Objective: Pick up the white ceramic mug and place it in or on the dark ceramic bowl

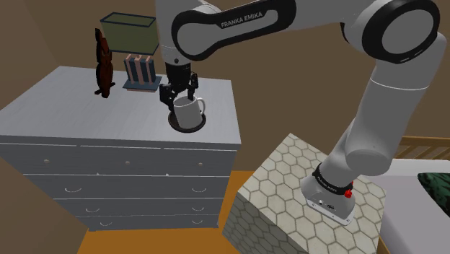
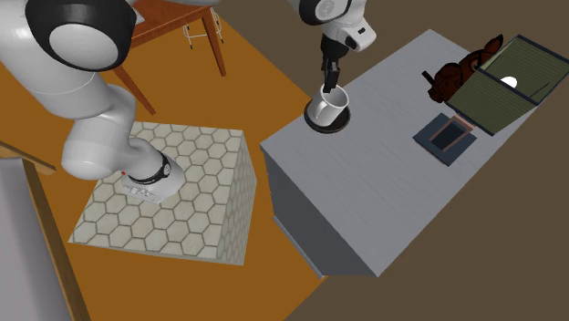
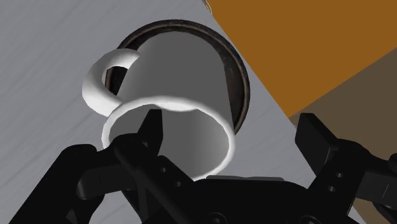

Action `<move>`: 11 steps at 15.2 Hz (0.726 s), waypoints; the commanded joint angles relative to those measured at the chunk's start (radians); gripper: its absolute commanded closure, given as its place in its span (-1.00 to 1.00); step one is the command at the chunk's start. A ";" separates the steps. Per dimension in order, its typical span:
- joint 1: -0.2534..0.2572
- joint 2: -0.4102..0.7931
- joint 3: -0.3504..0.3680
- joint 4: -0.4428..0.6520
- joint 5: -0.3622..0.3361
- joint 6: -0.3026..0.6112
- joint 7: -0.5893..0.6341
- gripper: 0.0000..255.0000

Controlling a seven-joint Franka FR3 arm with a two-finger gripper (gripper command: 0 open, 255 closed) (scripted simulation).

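Observation:
The white mug [image 1: 189, 112] stands inside the dark bowl [image 1: 178, 125] near the dresser top's right edge in the shoulder view. In the second exterior view the mug [image 2: 330, 108] and bowl [image 2: 318, 128] sit at the dresser's corner. My black gripper [image 1: 179, 92] hangs just above the mug's rim, open. In the wrist view one fingertip [image 3: 153, 130] reaches inside the mug [image 3: 181, 73] at its rim, while the other fingertip [image 3: 315, 137] stands well outside its wall. The gripper [image 3: 233, 130] does not clasp the mug. The bowl's rim [image 3: 238, 76] rings the mug's base, with the handle pointing away from the dresser edge.
On the grey dresser [image 1: 65, 90] stand a brown figurine [image 1: 104, 66], a green-shaded lamp [image 1: 128, 32] and a striped box on a tray [image 1: 140, 72]. The hexagon-tiled stand [image 1: 288, 195] is below the dresser's right end. Beyond it are orange floor [image 2: 264, 82] and a wooden table [image 2: 182, 23].

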 commanded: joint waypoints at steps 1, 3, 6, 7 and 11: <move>0.000 -0.005 0.001 0.045 0.003 -0.050 -0.003 -1.00; 0.001 -0.010 0.002 0.098 0.006 -0.108 -0.005 -1.00; 0.001 -0.010 0.002 0.098 0.006 -0.108 -0.005 -1.00; 0.001 -0.010 0.002 0.098 0.006 -0.108 -0.005 -1.00; 0.001 -0.010 0.002 0.098 0.006 -0.108 -0.005 -1.00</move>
